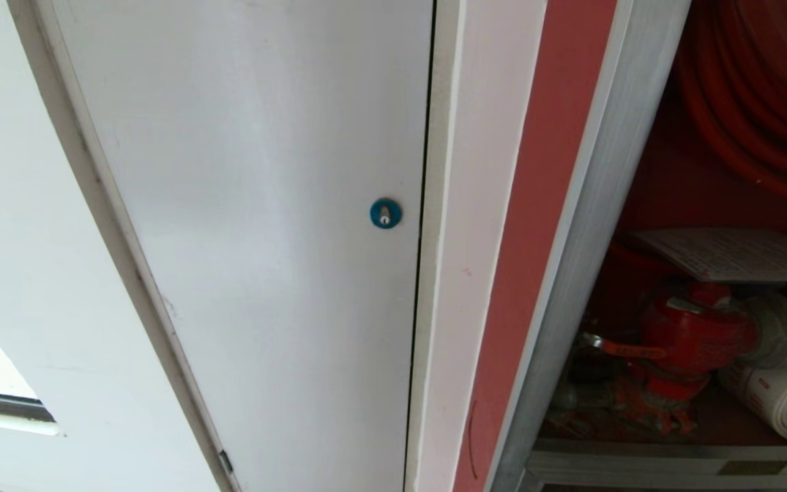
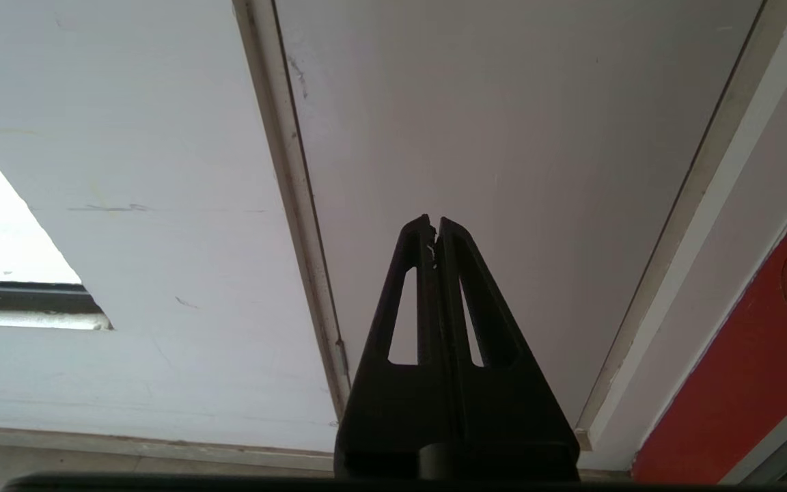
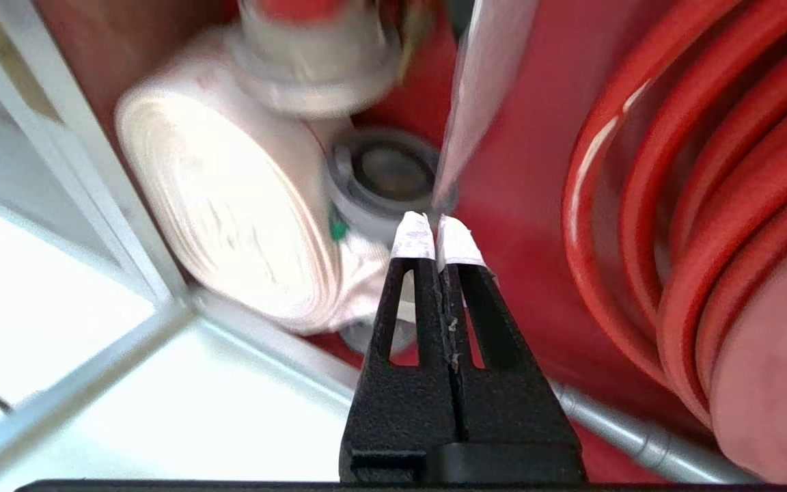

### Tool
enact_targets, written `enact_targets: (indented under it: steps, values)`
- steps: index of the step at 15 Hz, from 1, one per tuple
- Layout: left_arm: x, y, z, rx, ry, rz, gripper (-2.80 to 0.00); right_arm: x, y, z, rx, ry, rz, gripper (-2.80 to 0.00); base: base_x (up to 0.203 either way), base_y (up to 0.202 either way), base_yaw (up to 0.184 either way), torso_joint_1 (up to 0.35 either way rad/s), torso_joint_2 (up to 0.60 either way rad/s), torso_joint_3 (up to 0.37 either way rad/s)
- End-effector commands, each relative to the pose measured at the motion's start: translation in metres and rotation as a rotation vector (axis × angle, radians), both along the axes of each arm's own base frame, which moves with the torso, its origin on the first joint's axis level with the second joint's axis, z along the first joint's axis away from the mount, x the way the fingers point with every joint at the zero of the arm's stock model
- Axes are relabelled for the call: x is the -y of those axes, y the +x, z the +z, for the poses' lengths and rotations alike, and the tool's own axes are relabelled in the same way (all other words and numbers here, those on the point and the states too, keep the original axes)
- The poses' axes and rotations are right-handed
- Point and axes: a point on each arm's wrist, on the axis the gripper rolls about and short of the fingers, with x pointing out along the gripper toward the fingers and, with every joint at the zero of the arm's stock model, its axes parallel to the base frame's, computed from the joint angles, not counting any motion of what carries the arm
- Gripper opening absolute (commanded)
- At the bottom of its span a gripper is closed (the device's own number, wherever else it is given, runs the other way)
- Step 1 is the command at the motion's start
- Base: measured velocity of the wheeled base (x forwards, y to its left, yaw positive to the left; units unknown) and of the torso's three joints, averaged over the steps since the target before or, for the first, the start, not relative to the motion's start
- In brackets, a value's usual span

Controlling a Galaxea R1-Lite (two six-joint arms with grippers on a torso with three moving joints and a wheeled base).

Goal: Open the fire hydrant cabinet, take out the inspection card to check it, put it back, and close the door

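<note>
Right claw, pinching shut on the inspection card edge, should be withdrawing straight, avoiding the red hose.

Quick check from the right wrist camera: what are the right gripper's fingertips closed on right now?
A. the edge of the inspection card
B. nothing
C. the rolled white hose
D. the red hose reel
A: the right gripper is shut with the thin white inspection card rising edge-on from between its fingertips.

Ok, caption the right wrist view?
Right gripper shut just below the inspection card's edge, beside rolled white hose and red hose reel.
</note>
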Motion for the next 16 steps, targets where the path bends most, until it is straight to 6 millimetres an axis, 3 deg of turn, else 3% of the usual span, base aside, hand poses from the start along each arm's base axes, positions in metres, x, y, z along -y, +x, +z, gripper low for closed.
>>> enact_targets:
  steps: [1,4,7,10,14,16]
  values:
    - [0.0,0.001,-0.002,-0.007,0.0,0.0,-2.8,-0.006,-0.014,0.001,0.031,0.003,0.023,-2.8,0.0,0.0,0.0,0.0,0.0,0.0]
    - [0.0,0.001,-0.002,-0.007,0.0,0.0,-2.8,-0.013,-0.023,-0.01,0.071,0.194,0.107,-2.8,0.0,0.0,0.0,0.0,0.0,0.0]
    - [0.0,0.001,-0.002,-0.007,0.0,0.0,-2.8,-0.018,-0.035,-0.008,0.14,0.336,0.089,-2.8,0.0,0.0,0.0,0.0,0.0,0.0]
    - [0.0,0.001,-0.002,-0.007,0.0,0.0,-2.8,-0.027,-0.041,-0.013,0.164,0.649,0.111,-2.8,0.0,0.0,0.0,0.0,0.0,0.0]
    - [0.0,0.001,-0.002,-0.007,0.0,0.0,-2.8,-0.035,-0.062,-0.049,0.125,1.077,0.022,-2.8,0.0,0.0,0.0,0.0,0.0,0.0]
    - [0.0,0.0,-0.002,-0.005,0.0,0.0,-2.8,-0.037,-0.085,-0.06,0.175,1.209,0.017,-2.8,0.0,0.0,0.0,0.0,0.0,0.0]
